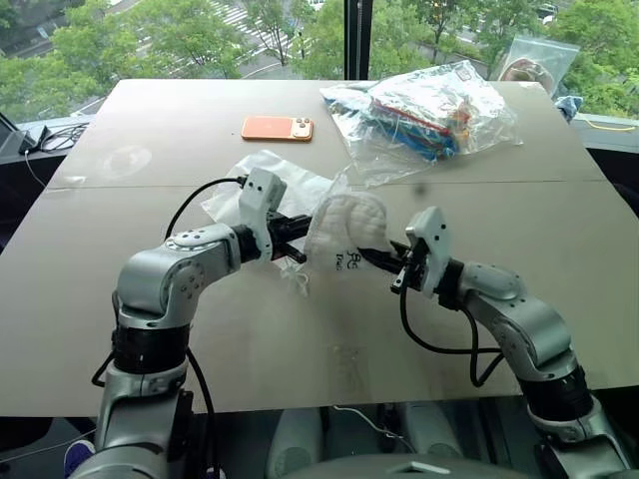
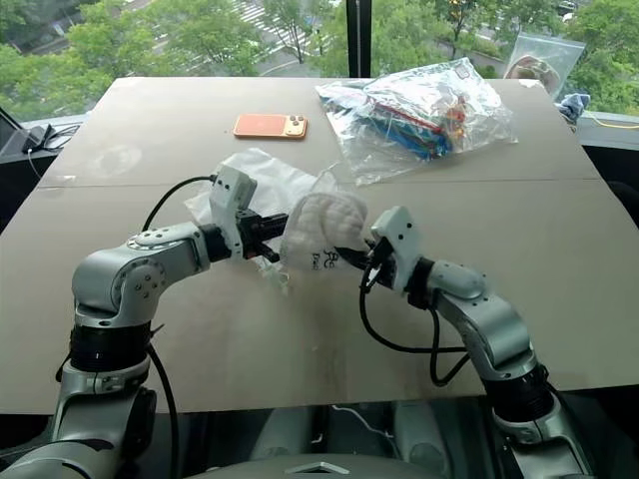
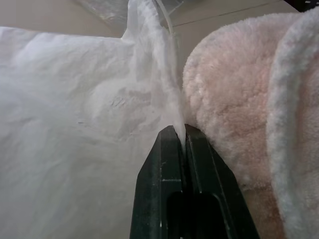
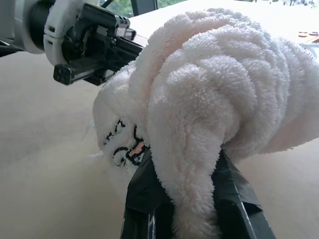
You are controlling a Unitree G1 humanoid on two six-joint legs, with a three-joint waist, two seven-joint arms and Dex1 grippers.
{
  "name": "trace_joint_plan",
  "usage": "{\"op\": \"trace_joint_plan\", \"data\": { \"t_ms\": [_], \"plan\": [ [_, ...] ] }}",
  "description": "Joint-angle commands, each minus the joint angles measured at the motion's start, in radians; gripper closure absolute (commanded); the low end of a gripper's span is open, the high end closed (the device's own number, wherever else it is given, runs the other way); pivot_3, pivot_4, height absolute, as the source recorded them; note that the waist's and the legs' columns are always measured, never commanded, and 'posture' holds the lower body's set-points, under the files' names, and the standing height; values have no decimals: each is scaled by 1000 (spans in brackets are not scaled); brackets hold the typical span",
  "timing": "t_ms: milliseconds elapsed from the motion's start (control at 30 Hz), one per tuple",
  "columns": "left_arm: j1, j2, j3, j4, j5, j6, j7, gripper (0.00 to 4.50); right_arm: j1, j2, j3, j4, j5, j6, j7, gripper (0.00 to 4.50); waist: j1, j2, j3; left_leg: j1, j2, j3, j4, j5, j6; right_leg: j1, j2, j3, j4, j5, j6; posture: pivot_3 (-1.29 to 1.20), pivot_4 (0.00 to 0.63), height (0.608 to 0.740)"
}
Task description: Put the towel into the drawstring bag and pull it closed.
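Note:
The towel [image 1: 344,225], fluffy off-white with black handwritten marks, hangs above the table between my two arms. My right gripper [image 1: 371,257] is shut on its lower fold, and the cloth is pinched between both black fingers [image 4: 142,191]. The drawstring bag [image 1: 268,182], thin white fabric, lies crumpled on the table just behind, with one edge lifted. My left gripper [image 3: 179,130] is shut on that thin edge, right beside the towel [image 3: 234,99], which touches the fabric. Whether any of the towel is inside the bag's mouth is hidden.
An orange phone [image 1: 278,128] lies at the back of the brown table [image 1: 150,329]. A clear plastic bag of colourful items [image 1: 419,110] sits at the back right, with another clear bag [image 1: 534,62] behind it. Cables [image 1: 40,135] lie off the far left edge.

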Motion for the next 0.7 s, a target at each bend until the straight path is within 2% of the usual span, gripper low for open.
{"op": "trace_joint_plan", "data": {
  "t_ms": [33,200,300,367,433,567,700],
  "plan": [
    [-29,19,-14,-7,4,-45,-40,4500,1,-30,-27,-53,75,11,67,4472,1,0,0,0,0,0,0,0,0,0,0,0,0,0,0,0,150,740],
    [-29,38,-43,19,24,-77,-76,4500,0,-31,-123,-104,303,66,147,4472,1,0,0,-1,0,0,1,0,0,0,0,-1,0,0,0,0,150,740],
    [-34,35,-26,28,2,-67,-94,4500,-16,-55,-151,-106,361,89,164,4472,0,0,0,-1,0,-1,1,0,0,0,0,0,0,0,0,0,150,740],
    [-27,41,-22,25,2,-89,-117,4500,-32,-143,-48,-55,198,15,204,4472,1,0,1,-1,0,-1,2,0,0,0,0,-1,0,0,0,0,150,740],
    [-21,51,-27,17,2,-99,-141,4500,-52,-167,9,4,126,-38,227,4472,1,0,0,-1,0,0,3,-1,1,0,0,-1,1,0,0,0,150,740],
    [-5,49,-11,-18,-49,-91,-191,4500,-127,-78,48,165,76,-135,236,4472,-2,0,1,-2,0,1,4,-1,1,-1,1,-1,2,0,0,0,150,740],
    [2,60,-3,-43,-96,-54,-213,4500,-175,-4,108,380,-53,-285,240,4472,-2,0,1,-5,1,1,6,-1,1,-5,2,1,5,0,0,0,150,740]
  ]
}}
